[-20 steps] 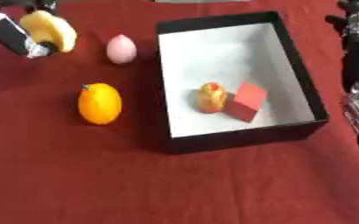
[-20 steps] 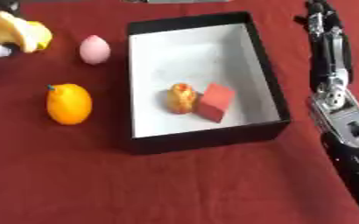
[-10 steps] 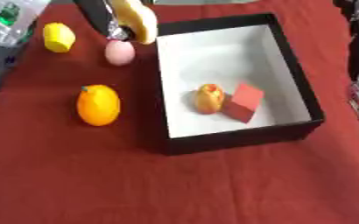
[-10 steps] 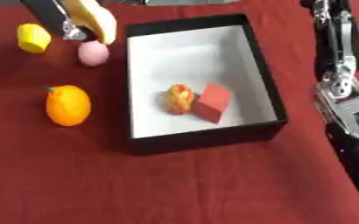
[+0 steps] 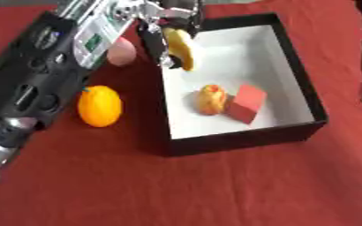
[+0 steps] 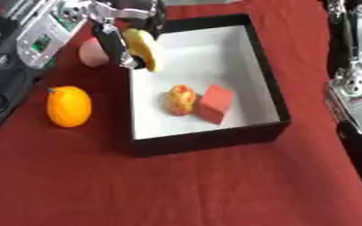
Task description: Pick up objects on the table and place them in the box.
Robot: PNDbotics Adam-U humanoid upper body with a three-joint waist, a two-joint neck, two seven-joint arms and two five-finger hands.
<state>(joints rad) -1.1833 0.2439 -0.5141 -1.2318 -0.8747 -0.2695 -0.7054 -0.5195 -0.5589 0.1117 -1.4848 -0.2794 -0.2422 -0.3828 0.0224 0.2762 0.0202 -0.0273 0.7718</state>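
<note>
My left hand (image 5: 162,31) reaches in from the left and is shut on a yellow banana-like object (image 5: 181,47), held over the left edge of the black box (image 5: 307,84). Inside the box, on its white floor, lie a yellow-red fruit (image 5: 210,99) and a red block (image 5: 246,103). An orange (image 5: 100,106) sits on the red cloth left of the box. A pink egg-shaped object (image 5: 122,52) lies behind it, partly hidden by my left arm. My right arm (image 6: 352,70) runs along the right edge; its hand is open and empty.
The red tablecloth (image 5: 184,185) covers the whole table, with open room in front of the box. My left forearm (image 5: 37,79) crosses the upper left and hides the cloth there.
My left hand has carried the yellow object rightward from the far left to the box's left edge. The small yellow item seen at far left half a second ago is now hidden by my arm.
</note>
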